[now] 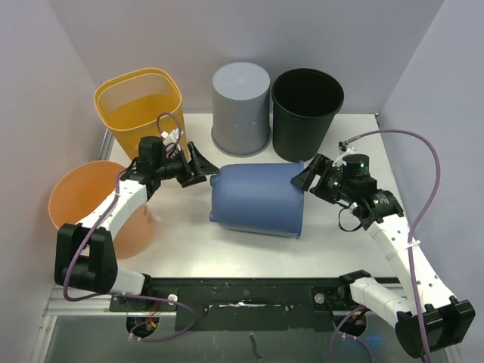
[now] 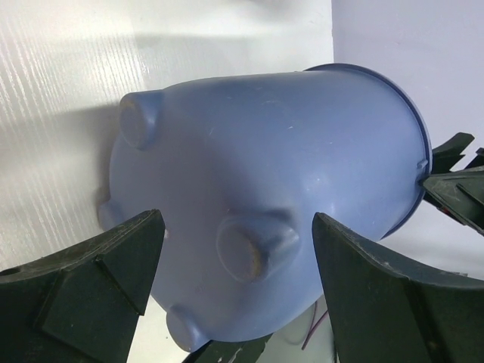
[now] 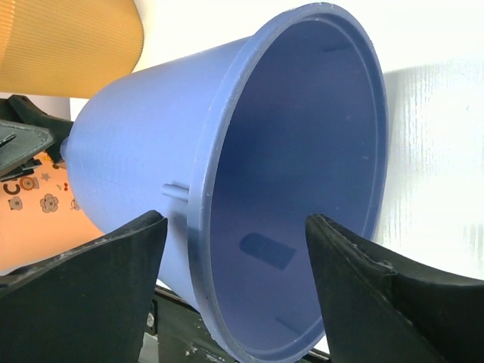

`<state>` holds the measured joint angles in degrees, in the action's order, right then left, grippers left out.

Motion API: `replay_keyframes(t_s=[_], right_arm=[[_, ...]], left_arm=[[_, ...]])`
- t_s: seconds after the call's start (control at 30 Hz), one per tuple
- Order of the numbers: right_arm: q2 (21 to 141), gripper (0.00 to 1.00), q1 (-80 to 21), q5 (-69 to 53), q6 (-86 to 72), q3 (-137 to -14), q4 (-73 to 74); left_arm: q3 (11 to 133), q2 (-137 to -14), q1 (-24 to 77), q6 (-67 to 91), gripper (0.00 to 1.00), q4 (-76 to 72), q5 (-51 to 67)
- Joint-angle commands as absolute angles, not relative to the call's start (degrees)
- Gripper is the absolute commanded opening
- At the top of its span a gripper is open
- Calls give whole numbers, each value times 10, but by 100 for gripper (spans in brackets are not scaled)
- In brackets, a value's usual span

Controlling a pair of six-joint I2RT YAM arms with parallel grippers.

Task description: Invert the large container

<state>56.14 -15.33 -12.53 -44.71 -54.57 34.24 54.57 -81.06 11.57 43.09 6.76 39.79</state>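
Bucket (image 1: 257, 200): on its side between the arms, base toward the left, mouth toward the right, not yet inverted.
Left gripper (image 1: 201, 165): jaws wide, just off the base, holding nothing.
Right gripper (image 1: 308, 175): jaws spread at the rim, gripping nothing.
Risk: round wall is free to roll. A one-sided push could send it into the grey bin (image 1: 240, 110).

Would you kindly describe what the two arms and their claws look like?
The left arm and right arm have white links with black joints. A purple cable loops along each. The left claw and right claw have broad black wedge-shaped fingers. Green lights glow on the right wrist.
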Motion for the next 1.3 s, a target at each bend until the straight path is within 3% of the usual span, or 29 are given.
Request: replay_keyframes(t_s=[0.0, 0.27, 0.57, 0.7, 1.27], right_arm=[[555, 77, -149, -112, -428, -589, 352], [545, 78, -149, -105, -416, -609, 377], [532, 42, -149, -116, -413, -592, 395], [539, 36, -150, -132, -412, -588, 381], [551, 32, -149, -132, -415, -571, 368]], left_arm=[[550, -818, 122, 433, 79, 29, 413], [553, -826, 129, 434, 79, 25, 413], [553, -829, 133, 435, 79, 20, 412], [553, -831, 136, 435, 79, 20, 411], [563, -807, 142, 459, 76, 14, 463]])
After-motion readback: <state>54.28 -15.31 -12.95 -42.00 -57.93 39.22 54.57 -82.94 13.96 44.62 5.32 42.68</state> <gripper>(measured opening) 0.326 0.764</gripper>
